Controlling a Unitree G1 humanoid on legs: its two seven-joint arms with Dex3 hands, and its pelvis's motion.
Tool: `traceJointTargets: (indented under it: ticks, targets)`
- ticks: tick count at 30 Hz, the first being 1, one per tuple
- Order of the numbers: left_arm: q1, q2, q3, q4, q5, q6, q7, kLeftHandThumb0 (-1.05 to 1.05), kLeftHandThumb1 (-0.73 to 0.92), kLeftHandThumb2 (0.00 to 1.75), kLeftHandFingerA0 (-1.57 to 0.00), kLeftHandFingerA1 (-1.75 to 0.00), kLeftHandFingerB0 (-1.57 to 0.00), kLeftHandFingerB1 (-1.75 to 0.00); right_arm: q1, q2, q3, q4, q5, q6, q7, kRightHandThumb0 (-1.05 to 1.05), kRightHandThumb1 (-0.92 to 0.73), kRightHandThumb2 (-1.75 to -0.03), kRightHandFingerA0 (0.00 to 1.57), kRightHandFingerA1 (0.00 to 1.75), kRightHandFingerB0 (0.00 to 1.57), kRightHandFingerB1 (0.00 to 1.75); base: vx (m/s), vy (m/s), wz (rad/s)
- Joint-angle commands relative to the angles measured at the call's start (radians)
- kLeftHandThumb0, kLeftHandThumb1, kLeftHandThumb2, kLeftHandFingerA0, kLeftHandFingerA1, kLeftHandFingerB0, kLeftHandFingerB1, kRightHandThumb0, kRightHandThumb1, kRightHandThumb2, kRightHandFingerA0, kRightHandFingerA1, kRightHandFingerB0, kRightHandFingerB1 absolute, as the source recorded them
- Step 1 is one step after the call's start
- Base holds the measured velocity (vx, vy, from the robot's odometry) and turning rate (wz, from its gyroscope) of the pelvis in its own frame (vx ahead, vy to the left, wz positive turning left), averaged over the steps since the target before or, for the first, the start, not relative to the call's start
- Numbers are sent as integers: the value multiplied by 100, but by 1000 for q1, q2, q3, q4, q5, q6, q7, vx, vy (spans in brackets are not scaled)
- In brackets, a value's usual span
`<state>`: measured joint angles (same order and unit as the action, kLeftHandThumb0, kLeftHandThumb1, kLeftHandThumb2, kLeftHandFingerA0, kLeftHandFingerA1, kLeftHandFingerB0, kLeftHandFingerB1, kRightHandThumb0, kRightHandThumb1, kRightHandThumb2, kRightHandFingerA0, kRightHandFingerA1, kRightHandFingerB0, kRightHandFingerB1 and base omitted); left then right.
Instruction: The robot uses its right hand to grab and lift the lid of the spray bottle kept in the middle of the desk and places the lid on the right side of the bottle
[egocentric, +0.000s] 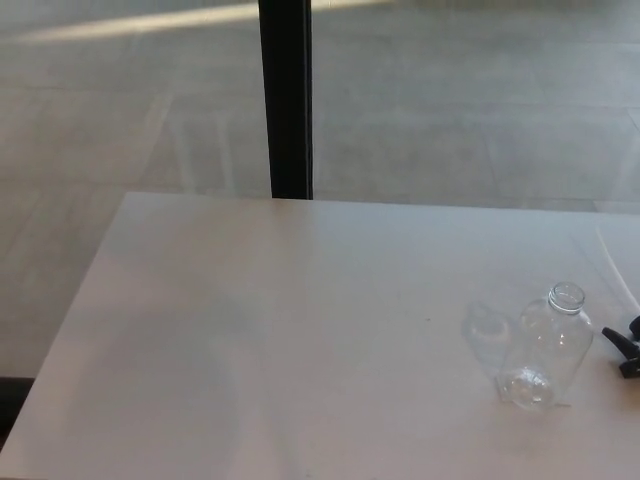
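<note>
Well, the job looks about done. The clear bottle (546, 348) stands on the white table (250, 330) with its neck open and nothing on top. A black piece (624, 349) lies just right of it at the picture's edge; it may be the spray lid, or part of a robot hand, I cannot tell which. No robot hand clearly shows, so its fingers go unjudged.

At the right edge of the frame, a small black object (625, 350) was cut off by the border, too little showing to tell whether it was the spray lid or part of a hand. The white rectangular desk (250, 340) ran off the bottom and right edges.
</note>
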<state>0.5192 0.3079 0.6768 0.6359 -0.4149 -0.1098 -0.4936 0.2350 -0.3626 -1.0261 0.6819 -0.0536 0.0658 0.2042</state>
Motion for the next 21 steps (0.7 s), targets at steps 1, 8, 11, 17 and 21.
traceJointTargets:
  ticks: [1,8,11,17,21]
  targets:
    - [-2,20,16,4,-23,49,36,-65,70,62,-61,-51,-47,-40,36,9,63,51,84,-158,-12,-61,-66,-60,22,56,25,33,0,0,0]
    - [-21,45,-12,-9,9,101,64,-65,54,93,-51,-61,-38,-53,72,10,169,82,112,-219,37,-67,-76,-63,9,46,18,32,0,0,0]
    - [3,39,-34,-78,20,144,80,-61,54,93,-52,-63,-38,-55,83,-1,210,115,128,-237,66,-37,-46,-105,2,53,0,49,0,0,0]
    - [43,42,-58,-129,39,156,96,-61,69,61,-54,-53,-42,-41,109,9,258,91,215,-241,134,-38,-42,-101,2,53,0,50,0,0,0]
    - [41,37,-35,-159,0,213,116,-58,68,60,-55,-55,-43,-43,76,1,266,94,247,-214,118,-70,-52,-87,19,58,7,40,0,0,0]
